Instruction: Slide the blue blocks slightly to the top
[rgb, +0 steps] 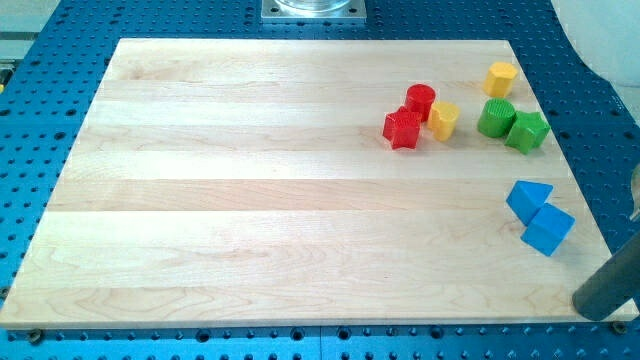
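Our tip (590, 306) sits at the board's (250, 200) bottom-right corner, just below and right of the two touching blue blocks, a cube (548, 230) and a triangle (527, 198), touching neither. The rod's upper part is cut off, and it's bare, holding nothing. Further up: two red blocks (410, 118), two yellow (444, 119), two green (511, 123).

I can read no text, label, brand, number or sign anywhere: not on the wooden board (300, 180), nor on any block upon it.
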